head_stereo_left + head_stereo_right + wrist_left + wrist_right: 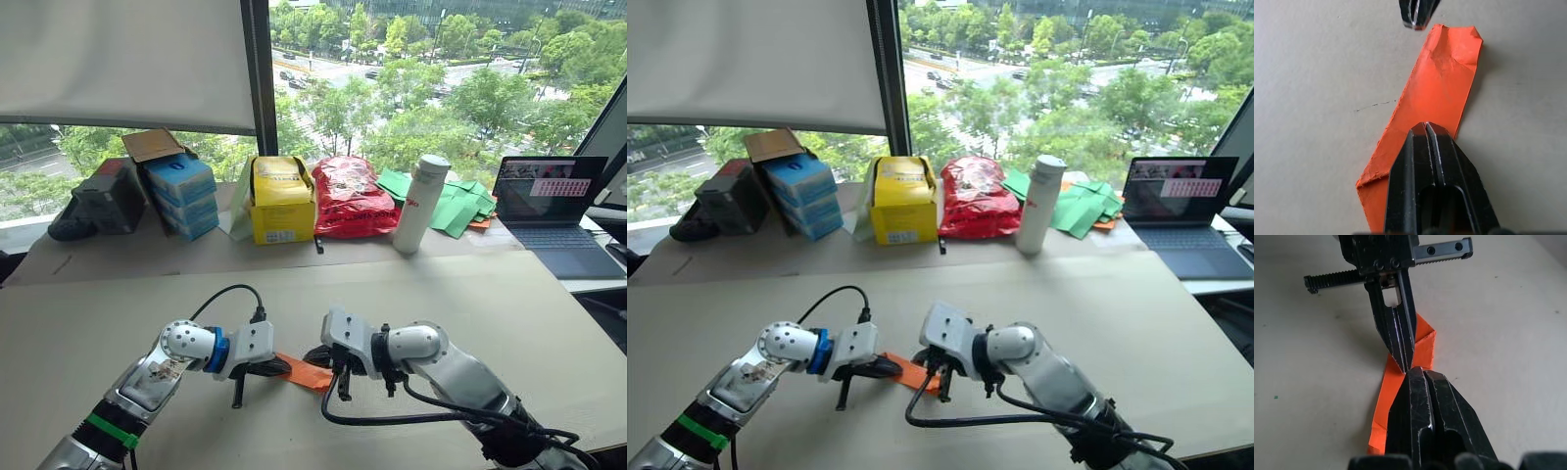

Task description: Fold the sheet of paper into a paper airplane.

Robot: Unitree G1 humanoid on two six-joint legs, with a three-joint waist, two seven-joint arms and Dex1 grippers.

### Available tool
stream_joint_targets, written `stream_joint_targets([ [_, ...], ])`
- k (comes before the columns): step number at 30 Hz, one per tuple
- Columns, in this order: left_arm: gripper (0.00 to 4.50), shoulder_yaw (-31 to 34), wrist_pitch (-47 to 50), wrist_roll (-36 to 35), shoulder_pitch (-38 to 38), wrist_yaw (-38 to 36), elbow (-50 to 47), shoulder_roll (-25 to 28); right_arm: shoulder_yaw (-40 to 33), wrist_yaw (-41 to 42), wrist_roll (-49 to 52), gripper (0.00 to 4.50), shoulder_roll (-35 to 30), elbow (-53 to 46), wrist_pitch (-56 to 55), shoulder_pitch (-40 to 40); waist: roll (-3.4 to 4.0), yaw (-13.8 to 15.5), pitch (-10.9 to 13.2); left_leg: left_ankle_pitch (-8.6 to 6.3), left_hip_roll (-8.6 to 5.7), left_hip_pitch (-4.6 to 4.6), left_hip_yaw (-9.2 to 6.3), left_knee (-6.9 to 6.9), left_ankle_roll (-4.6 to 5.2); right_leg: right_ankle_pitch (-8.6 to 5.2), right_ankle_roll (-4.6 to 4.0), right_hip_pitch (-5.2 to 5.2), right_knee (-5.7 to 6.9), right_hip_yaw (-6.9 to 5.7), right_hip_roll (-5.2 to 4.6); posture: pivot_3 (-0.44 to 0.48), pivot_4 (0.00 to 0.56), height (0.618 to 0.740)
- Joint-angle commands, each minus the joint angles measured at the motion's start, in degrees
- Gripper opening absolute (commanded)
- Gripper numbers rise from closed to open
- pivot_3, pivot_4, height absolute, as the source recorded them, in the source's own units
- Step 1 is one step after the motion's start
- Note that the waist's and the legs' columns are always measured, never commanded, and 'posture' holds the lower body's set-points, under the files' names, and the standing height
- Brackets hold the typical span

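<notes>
1. Orange sheet of paper (1437,93), folded to a narrow strip, lies flat on the beige table (118,313) near its front edge, between my two grippers.
2. Strip edges: long sides straight; the end toward my right gripper is crumpled and blunt; the other end shows a slanted fold and a ragged corner.
3. Left gripper (263,370): fingers clenched together, tips pressed down on the strip; I cannot tell whether any paper sits between them.
4. Right gripper (340,380): fingers likewise closed, tips raised above the table by the strip's back edge, just beside the left tips.
5. Open room: bare tabletop to either side of the arms and behind them, up to the back row.
6. Back row by the window: blue boxes (183,194), yellow box (281,201), red bag (351,196), white bottle (419,204), green paper pieces (460,204), laptop (552,211).
</notes>
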Motion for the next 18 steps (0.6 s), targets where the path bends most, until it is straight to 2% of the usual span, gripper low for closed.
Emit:
stream_joint_targets([
  [1, 0.00, -0.2, 1.2, 1.9, 1.0, 0.2, 0.6, 1.3, 1.4, 0.1, -2.1, 0.02, -2.0, 1.9, -2.1, 1.3, 0.04, -0.1, 0.0, 0.00, -0.01, -0.06, 0.05, 0.00, 0.00, 0.00, 0.00, -0.06, 0.00, 0.02, 0.00, 0.000, 0.150, 0.740],
  [5, 0.00, 0.2, 1.2, 1.6, 0.8, 0.4, 0.3, 1.1, 2.8, 0.2, -3.3, 0.02, -2.6, 4.2, -1.5, 2.1, 0.04, -0.1, 0.0, 0.02, 0.01, 0.04, 0.01, -0.02, -0.04, 0.00, -0.01, 0.00, 0.00, 0.02, 0.01, 0.000, 0.150, 0.740],
  [12, 0.00, 1.6, 3.7, -1.8, -4.0, 0.0, 0.1, -1.4, 3.6, 0.4, -3.8, 0.02, -2.8, 4.8, 0.7, 1.8, 0.02, -0.1, 0.0, 0.02, 0.01, 0.11, 0.01, -0.02, -0.04, 0.00, 0.00, 0.02, 0.00, -0.03, 0.04, 0.000, 0.150, 0.740],
  [18, 0.00, -2.1, 0.1, 1.7, -6.4, -1.3, 4.1, -3.2, 4.0, 0.3, -3.9, 0.02, -2.9, 4.4, 0.8, 1.9, 0.01, -0.2, 0.0, 0.02, 0.01, 0.08, 0.03, -0.02, -0.04, 0.00, 0.00, 0.04, 0.00, -0.03, 0.04, 0.000, 0.150, 0.740],
])
